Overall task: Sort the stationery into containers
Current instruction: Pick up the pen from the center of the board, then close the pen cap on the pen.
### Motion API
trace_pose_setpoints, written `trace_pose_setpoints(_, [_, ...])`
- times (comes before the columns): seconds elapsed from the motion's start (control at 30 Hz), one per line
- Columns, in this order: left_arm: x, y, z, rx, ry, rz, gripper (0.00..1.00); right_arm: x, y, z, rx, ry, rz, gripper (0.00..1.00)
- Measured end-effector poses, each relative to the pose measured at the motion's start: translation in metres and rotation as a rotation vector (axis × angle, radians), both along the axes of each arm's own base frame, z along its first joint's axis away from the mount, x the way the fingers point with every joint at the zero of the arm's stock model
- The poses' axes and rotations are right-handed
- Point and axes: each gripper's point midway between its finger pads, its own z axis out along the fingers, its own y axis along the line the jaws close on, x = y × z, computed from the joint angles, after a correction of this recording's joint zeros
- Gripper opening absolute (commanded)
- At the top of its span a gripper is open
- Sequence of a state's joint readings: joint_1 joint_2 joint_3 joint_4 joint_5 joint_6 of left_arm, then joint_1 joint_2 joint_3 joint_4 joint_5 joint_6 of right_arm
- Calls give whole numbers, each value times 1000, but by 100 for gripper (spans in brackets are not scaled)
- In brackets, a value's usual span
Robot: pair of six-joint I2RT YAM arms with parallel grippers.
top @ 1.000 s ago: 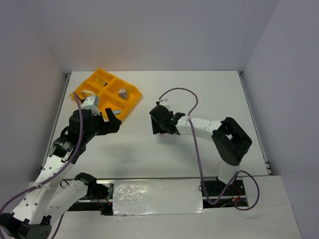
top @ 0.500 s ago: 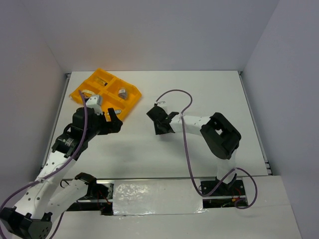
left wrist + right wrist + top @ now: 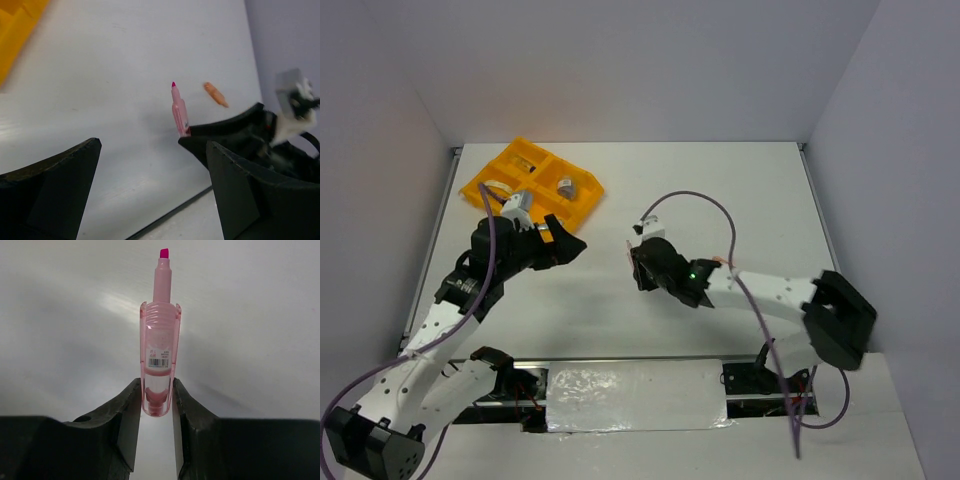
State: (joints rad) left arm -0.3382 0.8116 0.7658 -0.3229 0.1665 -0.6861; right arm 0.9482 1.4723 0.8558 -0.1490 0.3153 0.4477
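My right gripper point(image 3: 156, 386) is shut on the rear end of a pink highlighter point(image 3: 160, 347), whose uncapped tip points away over the white table. In the top view this gripper point(image 3: 638, 262) is at the table's middle. My left gripper point(image 3: 563, 245) is open and empty, just in front of the orange-yellow tray point(image 3: 582, 205). Its wrist view shows its open gripper point(image 3: 152, 145), the pink highlighter point(image 3: 179, 111) and a small orange piece point(image 3: 215, 94) lying beyond it. In the tray lie a beige tape ring point(image 3: 498, 187) and a grey-topped jar point(image 3: 565, 186).
The tray sits at the far left of the table, and its corner shows in the left wrist view point(image 3: 15, 30). A purple cable point(image 3: 690, 197) loops above the right arm. Grey walls close the table on three sides.
My left gripper has moved right, away from the tray. My right arm's elbow has swung out to the right and its gripper has come a little nearer the front edge.
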Motion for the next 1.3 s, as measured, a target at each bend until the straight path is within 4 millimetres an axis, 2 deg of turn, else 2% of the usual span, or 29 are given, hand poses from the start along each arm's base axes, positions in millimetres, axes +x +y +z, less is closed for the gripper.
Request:
trace_pose_setpoints(0.13, [-5, -25, 3, -160, 15, -45, 96, -42, 20, 74, 219, -155, 134, 0])
trace_pose_setpoints(0.2, [-8, -39, 9, -219, 18, -78, 95, -54, 21, 99, 292, -197, 156, 0])
trace_pose_setpoints(0.27, [-10, -54, 18, -258, 11, -113, 92, -61, 22, 114, 332, -219, 160, 0])
trace_pose_setpoints(0.4, [-14, -80, 31, -306, -15, -190, 87, -75, 27, 115, 322, -214, 176, 0])
trace_pose_setpoints(0.53, [-13, -89, 37, -319, -34, -214, 78, -82, 34, 117, 298, -208, 183, 0])
trace_pose_setpoints(0.57, [-13, -90, 38, -322, -38, -218, 70, -82, 35, 119, 298, -210, 180, 0])
trace_pose_setpoints(0.7, [-14, -91, 39, -322, -45, -226, 62, -77, 38, 129, 306, -221, 154, 0])
trace_pose_setpoints(0.73, [-14, -91, 39, -320, -44, -226, 55, -76, 39, 130, 308, -223, 150, 0])
trace_pose_setpoints(0.77, [-14, -91, 38, -320, -42, -225, 44, -76, 40, 131, 308, -223, 147, 0])
trace_pose_setpoints(0.83, [-14, -90, 38, -316, -42, -226, 37, -76, 40, 130, 306, -223, 146, 0])
trace_pose_setpoints(0.97, [-14, -90, 38, -311, -47, -230, 37, -76, 40, 130, 304, -222, 147, 0])
trace_pose_setpoints(1.03, [-14, -91, 39, -308, -57, -236, 33, -75, 42, 131, 304, -221, 148, 0])
trace_pose_setpoints(1.2, [-14, -92, 41, -311, -68, -249, 31, -75, 43, 130, 303, -221, 148, 0])
trace_pose_setpoints(1.3, [-14, -93, 41, -314, -69, -253, 26, -75, 42, 130, 302, -221, 147, 0])
